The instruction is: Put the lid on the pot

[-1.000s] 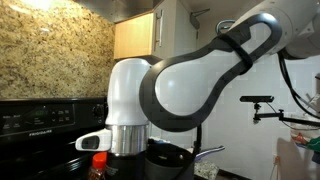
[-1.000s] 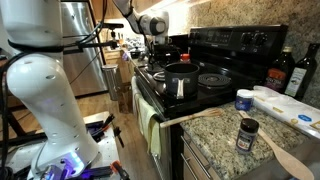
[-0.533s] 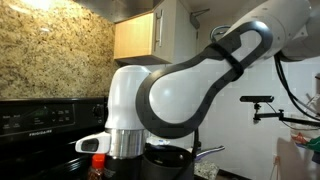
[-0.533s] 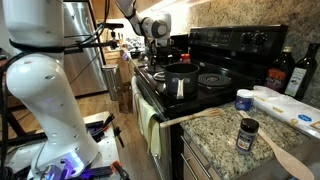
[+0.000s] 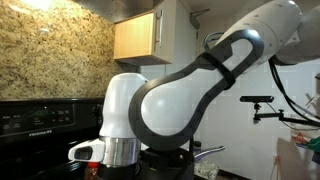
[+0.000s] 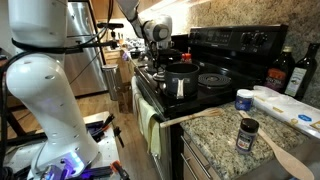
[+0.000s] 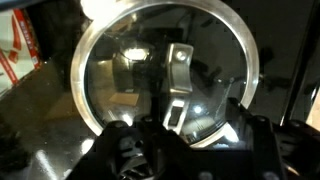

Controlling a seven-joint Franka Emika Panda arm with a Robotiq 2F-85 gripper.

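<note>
— Looking down through your wrist view, I see the lid (image 7: pixel 120 90) filling the middle of the picture. It has a round silvery rim, a shiny dome and a long metal handle across its middle. Your gripper (image 7: pixel 185 140) is only a dark shape at the bottom edge, just over the near rim.

— From outside I cannot find that lid for you. In an exterior view the arm (image 5: pixel 190 95) covers nearly everything. Under it you get only a piece of the pot (image 5: pixel 172 158), dark, with its silvery handle (image 5: pixel 210 152) pointing to the side.

— And the fingers? In my view they are too dark and blurred, so I cannot tell if they are wide, narrow or gripping.

— I cannot tell either. In an exterior view your gripper (image 6: pixel 160 50) is very small. It hangs over the black stove (image 6: pixel 235 45), beyond the pot (image 6: pixel 181 82) as that camera sees it. The pot stands on the stove top, and pot and gripper are apart there.

— My view does not show you what the lid lies on.

— Mine also shows the stone counter (image 6: pixel 215 135) beside the stove, with a small jar (image 6: pixel 247 133) standing on it. Your wrist camera has none of that.
</note>
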